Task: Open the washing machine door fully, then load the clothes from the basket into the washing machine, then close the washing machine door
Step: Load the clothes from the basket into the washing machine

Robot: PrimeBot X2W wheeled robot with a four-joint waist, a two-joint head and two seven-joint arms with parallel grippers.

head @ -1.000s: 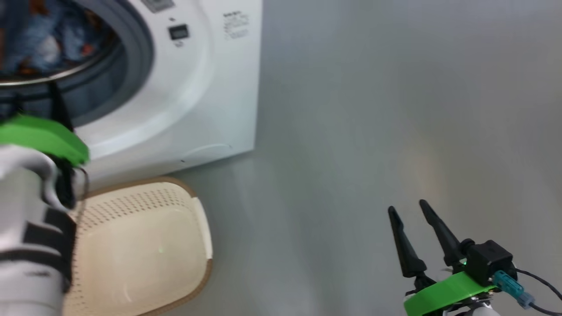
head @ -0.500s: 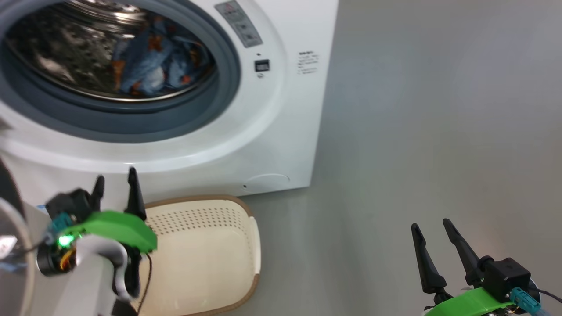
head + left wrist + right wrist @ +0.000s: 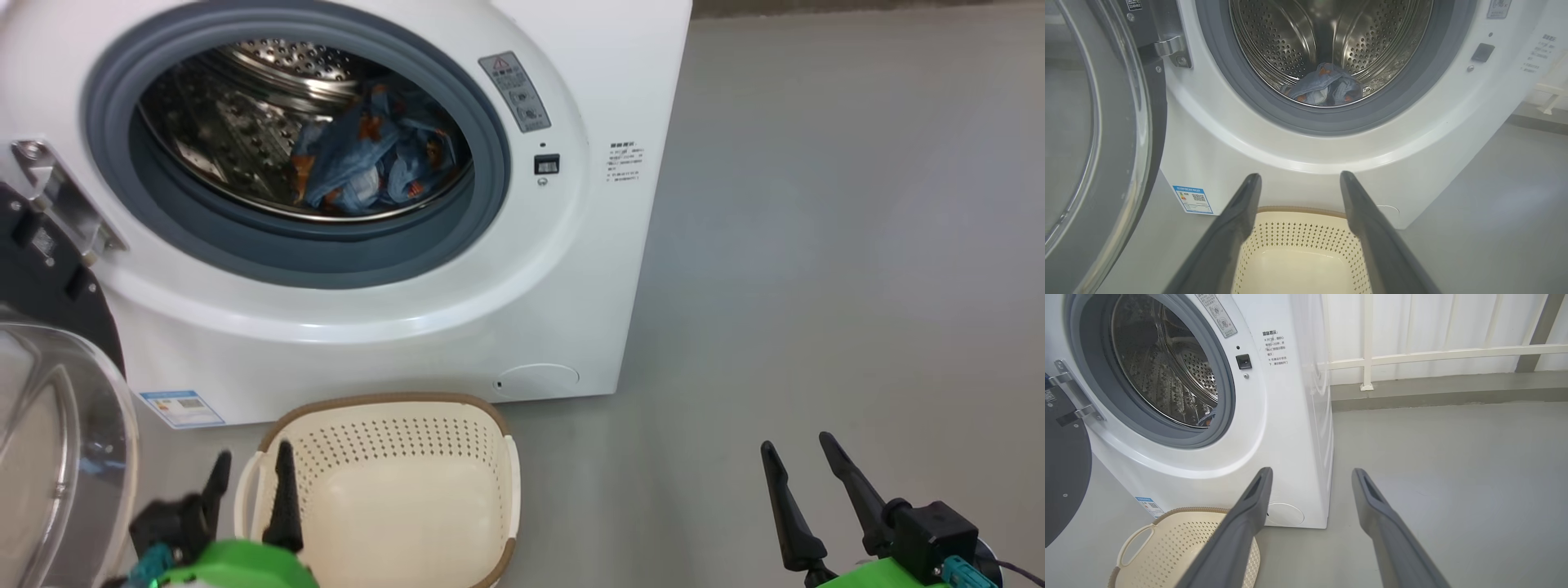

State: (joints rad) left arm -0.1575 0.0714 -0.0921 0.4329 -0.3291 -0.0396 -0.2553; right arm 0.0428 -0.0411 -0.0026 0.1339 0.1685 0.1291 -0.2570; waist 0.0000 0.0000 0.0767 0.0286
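The washing machine door [image 3: 49,441] hangs open at left, stiff and glossy; I'd push its black rim [image 3: 45,282] far from the hinge [image 3: 57,196]. Left end effector [image 3: 251,461] and right end effector [image 3: 796,445] gape, empty

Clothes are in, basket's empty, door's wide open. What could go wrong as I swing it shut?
The clothes lie near the front lip of the drum, just behind the gasket; a loose fold might get pinched when the door shuts.
The basket stands right before the machine, close to the open left end effector; the arm sweeping the door could knock it.
The door's glass bulges smoothly, so a push there may slip.
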